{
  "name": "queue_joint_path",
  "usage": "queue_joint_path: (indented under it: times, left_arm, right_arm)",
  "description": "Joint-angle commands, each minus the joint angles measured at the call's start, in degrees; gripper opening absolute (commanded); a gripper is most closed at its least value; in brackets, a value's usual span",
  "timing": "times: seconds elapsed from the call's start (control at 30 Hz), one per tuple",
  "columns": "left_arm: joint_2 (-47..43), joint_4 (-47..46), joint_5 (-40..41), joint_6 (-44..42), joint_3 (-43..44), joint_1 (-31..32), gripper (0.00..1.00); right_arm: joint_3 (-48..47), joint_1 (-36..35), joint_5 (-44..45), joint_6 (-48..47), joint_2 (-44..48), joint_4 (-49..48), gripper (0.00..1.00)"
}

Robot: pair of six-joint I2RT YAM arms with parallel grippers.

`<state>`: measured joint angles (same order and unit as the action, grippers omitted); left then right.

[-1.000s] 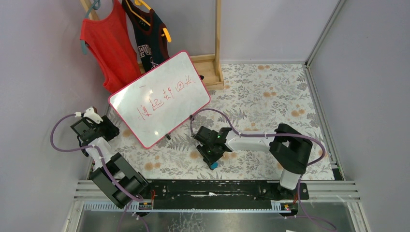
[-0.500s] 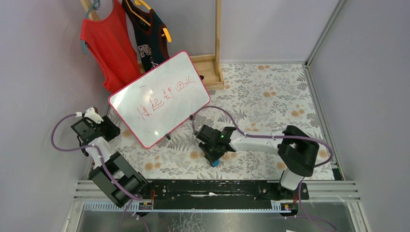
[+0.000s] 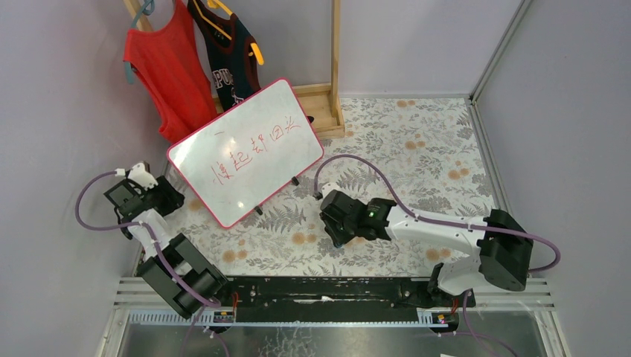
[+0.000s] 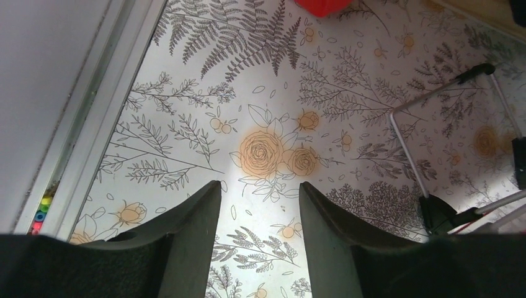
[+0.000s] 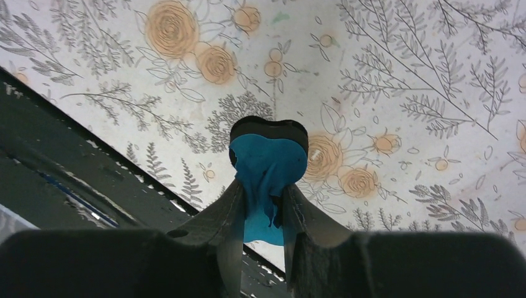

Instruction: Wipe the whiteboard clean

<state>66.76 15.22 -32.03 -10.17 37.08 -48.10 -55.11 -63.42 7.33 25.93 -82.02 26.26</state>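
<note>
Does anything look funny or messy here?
Nothing is spilled or broken. The whiteboard sits crooked to the edges of the table, with red writing across it. The right fingers pinch a blue eraser so it bulges.

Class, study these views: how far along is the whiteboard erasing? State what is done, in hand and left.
Done: the right gripper is shut on the blue eraser. In hand: it holds the eraser over the floral table, apart from the whiteboard. Left: the red writing looks untouched, so every wipe is yet to do; the left gripper is open and empty.
</note>
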Motion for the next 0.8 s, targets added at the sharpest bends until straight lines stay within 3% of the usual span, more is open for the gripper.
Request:
queue_joint_path:
  times: [0.0, 0.17, 0.33, 0.47, 0.7, 0.77]
  left_arm:
    - [-1.3, 3.9, -3.8, -2.6, 3.8, -2.6, 0.49]
    - [1.9, 9.7, -16.1, -7.2, 7.5, -11.0, 0.49]
    - [8.2, 26.7, -32.4, -24.5, 14.0, -19.1, 0.49]
    - [12.5, 43.5, -39.9, -43.9, 19.6, -19.5, 0.5]
    - [21.4, 67.7, -48.3, -66.3, 28.9, -19.3, 0.49]
    - [22.5, 68.1, -48.8, -66.2, 29.9, -18.8, 0.48]
  right_arm:
    - [1.5, 0.2, 3.1, 1.3, 3.4, -1.9, 0.0]
    - [2.6, 0.3, 3.6, 1.4, 5.2, -3.4, 0.0]
    - [2.8, 0.3, 3.4, 1.2, 5.3, -3.9, 0.0]
    - [1.9, 0.2, 2.5, 0.8, 4.2, -3.9, 0.0]
    - [0.7, 0.3, 1.4, 0.8, 3.5, -3.8, 0.0]
    - [0.9, 0.3, 1.3, 1.0, 3.7, -4.0, 0.0]
